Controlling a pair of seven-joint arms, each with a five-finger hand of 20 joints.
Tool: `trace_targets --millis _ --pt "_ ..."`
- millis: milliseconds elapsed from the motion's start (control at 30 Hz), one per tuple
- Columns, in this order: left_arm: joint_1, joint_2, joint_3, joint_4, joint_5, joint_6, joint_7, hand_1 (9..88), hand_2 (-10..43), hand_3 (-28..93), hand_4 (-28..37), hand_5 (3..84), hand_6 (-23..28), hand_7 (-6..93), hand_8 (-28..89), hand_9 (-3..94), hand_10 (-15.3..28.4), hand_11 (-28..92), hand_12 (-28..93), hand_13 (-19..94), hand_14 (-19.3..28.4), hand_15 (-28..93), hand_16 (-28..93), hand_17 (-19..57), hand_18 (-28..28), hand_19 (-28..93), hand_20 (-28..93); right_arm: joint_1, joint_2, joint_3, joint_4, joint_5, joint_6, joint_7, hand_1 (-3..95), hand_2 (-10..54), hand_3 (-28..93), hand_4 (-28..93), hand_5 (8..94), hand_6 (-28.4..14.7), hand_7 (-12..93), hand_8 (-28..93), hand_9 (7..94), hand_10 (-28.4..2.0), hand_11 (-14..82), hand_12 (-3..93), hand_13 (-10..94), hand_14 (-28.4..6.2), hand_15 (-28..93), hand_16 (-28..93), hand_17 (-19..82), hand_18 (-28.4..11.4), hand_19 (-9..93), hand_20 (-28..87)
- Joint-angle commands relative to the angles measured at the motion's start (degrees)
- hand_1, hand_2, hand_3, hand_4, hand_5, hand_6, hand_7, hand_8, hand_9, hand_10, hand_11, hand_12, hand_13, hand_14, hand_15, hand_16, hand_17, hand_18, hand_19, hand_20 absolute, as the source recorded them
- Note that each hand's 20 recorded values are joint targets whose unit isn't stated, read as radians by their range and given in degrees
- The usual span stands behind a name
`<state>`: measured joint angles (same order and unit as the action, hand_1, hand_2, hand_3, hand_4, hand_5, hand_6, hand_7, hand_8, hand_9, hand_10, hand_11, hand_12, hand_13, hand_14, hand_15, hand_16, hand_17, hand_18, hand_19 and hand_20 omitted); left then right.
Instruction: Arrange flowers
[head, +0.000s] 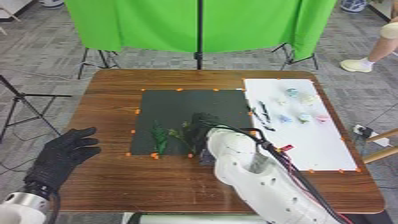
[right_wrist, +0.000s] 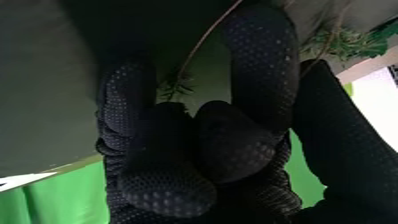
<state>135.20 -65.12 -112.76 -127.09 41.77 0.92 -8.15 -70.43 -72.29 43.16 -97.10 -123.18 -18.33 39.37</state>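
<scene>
Over table's (head: 107, 187) left edge: left hand (head: 64, 152), open, room toward mat (head: 182, 105). Over mat's near half: right hand (head: 203, 122), grip unclear. By mat's near-left corner: green sprig (head: 159, 138). On white sheet (head: 306, 150): flowers (head: 304, 118).

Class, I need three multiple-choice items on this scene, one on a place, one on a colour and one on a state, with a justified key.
1. Where do the pale flowers lie?
A. On the dark mat
B. On the white sheet
C. On the floor

2. What colour is the cloth behind the table?
A. Green
B. Red
C. Yellow

3. How is the left hand?
A. Clenched in a fist
B. Holding a vase
C. Empty, fingers loosely spread

Key:
1 B: white surrounds the flowers.
2 A: bright green hangs beyond the far edge.
3 C: gaps show between its fingers, with nothing in them.
</scene>
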Motion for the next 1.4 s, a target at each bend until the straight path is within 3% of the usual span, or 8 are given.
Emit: trace_targets --millis 33,267,600,800,900,1067,1267,1400 --pt "0.3 0.04 0.45 0.47 0.17 0.06 -0.41 28.9 7.5 73 -28.3 44.4 7.2 31.3 -14 41.5 17.2 46 19 36 20.7 70 -6 -2.8 24.5 66 0 -1.8 -1.1 0.3 1.5 0.6 -0.4 1.1 26.8 6.6 83 -25 93.7 -0.1 39 -12 93.7 -7.2 64.9 27.5 94 -5.8 73 28 45 -19.5 93 9" --pt "0.3 -0.27 0.55 0.49 0.20 0.12 -0.46 28.9 7.6 73 -28.3 44.5 7.2 31.3 -14 41.4 17.2 46 19 36 20.9 70 -6 -2.8 24.5 66 0 -2.4 -1.1 1.7 0.8 2.0 0.7 1.1 23.5 9.5 81 -25 93.7 -0.7 36 -12 93.7 -7.3 62.4 26.4 94 -5.6 71 27 44 -19.7 93 9" --pt "0.7 -0.57 0.46 0.27 0.20 0.63 -0.10 28.9 7.5 73 -28.3 44.4 7.2 31.3 -14 41.3 17.2 46 19 36 20.9 70 -6 -2.8 24.5 66 0 -2.8 -0.1 5.6 -4.2 4.3 1.0 0.3 19.7 9.0 78 -26 90.3 -0.9 33 -12 93.7 -7.2 58.2 27.7 94 -5.6 68 28 42 -19.7 93 8" --pt "0.6 -0.70 0.33 0.27 0.26 0.46 0.03 29.0 7.6 73 -28.3 44.5 7.2 31.3 -14 41.3 17.2 46 19 36 20.9 70 -6 -2.8 24.5 66 0 -3.0 2.8 10.1 -8.3 3.9 3.9 -0.9 17.7 8.7 76 -26 88.8 -1.3 33 -12 93.7 -7.5 56.3 28.1 94 -6.0 66 29 41 -19.7 92 7" --pt "1.0 -0.99 0.03 0.06 0.16 0.77 0.20 29.0 7.6 73 -28.3 44.5 7.1 31.3 -14 41.4 17.2 46 19 36 20.9 70 -6 -2.8 24.5 66 0 -3.9 7.1 12.6 -10.6 3.9 7.9 -1.5 17.4 8.7 76 -26 86.4 -1.5 33 -12 93.5 -8.3 52.7 31.3 91 -6.9 66 31 39 -19.5 91 8" --pt "1.8 -1.39 -0.35 -0.27 0.20 1.20 0.62 29.0 7.6 73 -28.3 44.4 7.1 31.4 -14 41.4 17.2 46 19 36 20.8 70 -6 -2.8 24.5 66 0 -6.0 13.8 16.3 -10.3 -0.6 15.8 -1.5 21.0 2.2 77 -26 70.8 -3.0 39 -15 80.0 -12.1 52.5 34.1 74 -9.9 69 29 30 -18.8 83 14" --pt "1.9 -1.60 -0.54 -0.36 0.27 0.92 0.56 29.0 7.6 73 -28.3 44.5 7.1 31.3 -14 41.4 17.3 46 19 36 20.8 70 -6 -2.8 24.5 66 0 -6.3 17.9 18.6 -7.6 -3.2 10.8 1.7 22.8 -8.5 76 -28 53.6 -5.2 48 -19 61.5 -13.6 58.2 32.4 58 -11.3 72 25 26 -18.6 79 22" --pt "1.8 -1.58 -0.44 -0.25 0.31 0.69 0.40 29.0 7.7 73 -28.3 44.5 7.1 31.3 -14 41.5 17.3 46 19 36 20.8 70 -6 -2.8 24.5 66 0 -6.3 18.7 17.8 -5.4 -4.1 8.4 2.1 22.0 -9.5 74 -28 45.3 -7.2 55 -21 52.1 -14.7 61.6 32.8 50 -12.1 74 24 24 -18.9 78 23"
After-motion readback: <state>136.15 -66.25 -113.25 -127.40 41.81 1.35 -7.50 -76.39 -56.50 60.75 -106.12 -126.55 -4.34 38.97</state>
